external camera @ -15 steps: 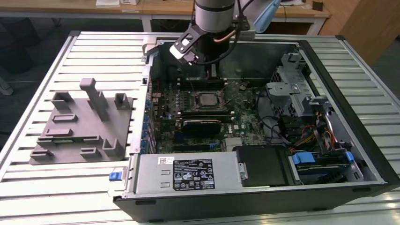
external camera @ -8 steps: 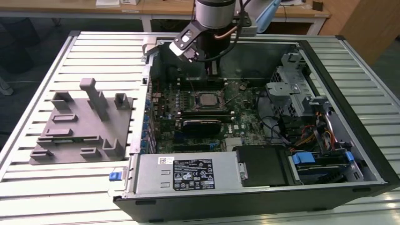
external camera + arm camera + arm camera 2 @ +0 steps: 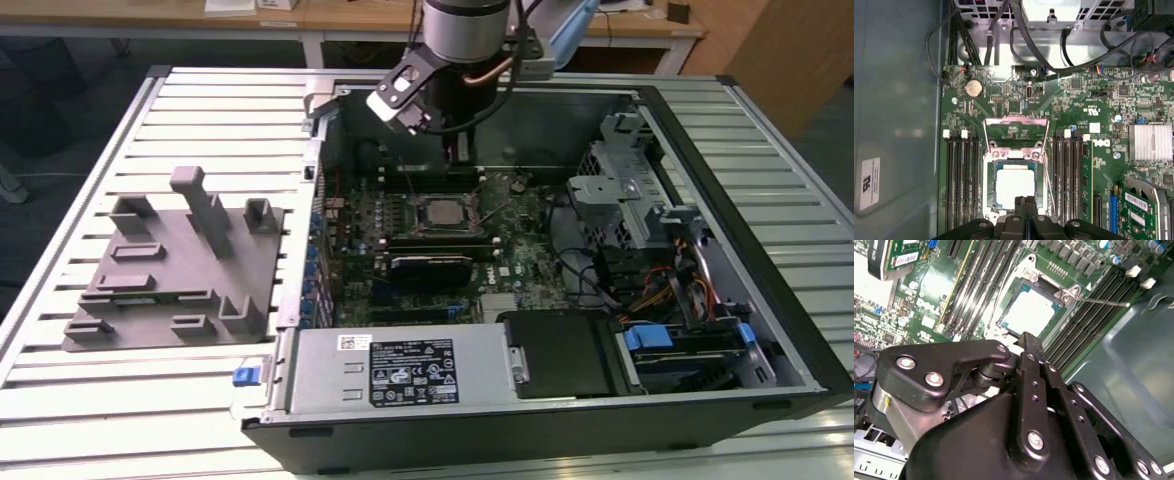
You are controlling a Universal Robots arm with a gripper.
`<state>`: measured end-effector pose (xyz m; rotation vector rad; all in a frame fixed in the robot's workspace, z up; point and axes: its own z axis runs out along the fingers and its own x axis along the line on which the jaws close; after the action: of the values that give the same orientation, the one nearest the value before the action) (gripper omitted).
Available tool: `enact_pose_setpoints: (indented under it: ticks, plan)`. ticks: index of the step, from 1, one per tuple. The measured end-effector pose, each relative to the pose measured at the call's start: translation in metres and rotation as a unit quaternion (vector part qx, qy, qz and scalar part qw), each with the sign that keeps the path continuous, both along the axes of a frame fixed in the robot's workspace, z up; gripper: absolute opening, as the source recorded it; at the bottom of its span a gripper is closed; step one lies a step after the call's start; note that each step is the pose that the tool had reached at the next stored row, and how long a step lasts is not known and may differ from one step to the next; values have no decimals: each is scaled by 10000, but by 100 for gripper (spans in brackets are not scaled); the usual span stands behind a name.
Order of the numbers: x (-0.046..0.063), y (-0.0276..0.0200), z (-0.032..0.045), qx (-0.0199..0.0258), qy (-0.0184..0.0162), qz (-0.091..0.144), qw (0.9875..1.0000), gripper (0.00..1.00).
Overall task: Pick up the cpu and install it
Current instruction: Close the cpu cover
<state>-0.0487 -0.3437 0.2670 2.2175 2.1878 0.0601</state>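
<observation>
The cpu (image 3: 445,211) (image 3: 1031,311) (image 3: 1015,184), a small square chip with a pale silver top, lies flat in the black-framed motherboard socket (image 3: 989,185). The socket's metal load plate (image 3: 1016,131) is swung open beside it, and the thin lever (image 3: 1099,301) stands free. My gripper (image 3: 461,156) (image 3: 1029,340) (image 3: 1025,201) hangs inside the case well above the cpu. Its two black fingers are pressed together with nothing between them, and they do not touch the chip.
The open computer case (image 3: 747,230) lies on a slatted metal table (image 3: 80,380). A grey fixture (image 3: 174,265) stands at the exterior view's left. Memory slots (image 3: 961,180) flank the socket. An expansion card (image 3: 427,268), power supply (image 3: 400,370) and cables (image 3: 641,290) crowd the case.
</observation>
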Motion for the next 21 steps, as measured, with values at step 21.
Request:
enact_pose_setpoints:
  ticks: [21]
  plan:
    - [401, 1, -2, 0, 63, 0, 10000, 11]
